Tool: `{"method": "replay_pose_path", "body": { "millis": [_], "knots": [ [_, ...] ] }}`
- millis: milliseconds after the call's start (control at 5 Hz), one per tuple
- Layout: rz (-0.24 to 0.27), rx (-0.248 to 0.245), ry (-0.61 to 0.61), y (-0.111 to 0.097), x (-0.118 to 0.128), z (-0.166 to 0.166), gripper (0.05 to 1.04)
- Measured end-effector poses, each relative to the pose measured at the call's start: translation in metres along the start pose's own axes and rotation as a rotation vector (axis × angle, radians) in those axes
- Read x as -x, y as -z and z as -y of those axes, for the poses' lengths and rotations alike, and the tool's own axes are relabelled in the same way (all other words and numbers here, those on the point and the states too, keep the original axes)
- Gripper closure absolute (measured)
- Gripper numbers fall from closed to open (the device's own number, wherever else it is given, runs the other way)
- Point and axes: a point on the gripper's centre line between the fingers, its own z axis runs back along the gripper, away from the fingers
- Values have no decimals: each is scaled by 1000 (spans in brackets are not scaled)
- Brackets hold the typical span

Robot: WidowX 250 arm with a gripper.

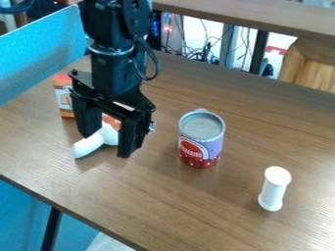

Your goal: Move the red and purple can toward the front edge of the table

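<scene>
The gripper (105,145) hangs at the left part of the table, pointing down, with its two fingers spread wide apart. A white object with a rounded end (89,145) lies on the table beneath and between the fingers, and an orange patch shows beside its upper part. Whether the fingers touch it, I cannot tell. Behind the left finger stands an orange box (63,96), partly hidden by the gripper. To the right of the gripper is an upright can (200,138) with a red and purple label. Farther right stands a white spool-shaped piece (274,188).
The brown wooden table (196,211) has its near edge running down from the left. A blue panel (39,56) rises at the upper left. A wooden ledge (262,18) crosses the top, with cables (208,48) below it and a light wooden piece (314,63) at the right.
</scene>
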Motion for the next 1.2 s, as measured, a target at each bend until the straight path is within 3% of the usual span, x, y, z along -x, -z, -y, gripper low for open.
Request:
{"method": "replay_pose_path", "body": {
  "millis": [200,400,600,800,1200],
  "knots": [
    [-22,7,-1,5,1,1,83],
    [-11,120,-21,5,-14,16,83],
    [45,146,-37,-8,-35,19,83],
    [70,152,-33,-12,-60,27,83],
    [142,99,-24,1,-106,39,83]
  ]
}}
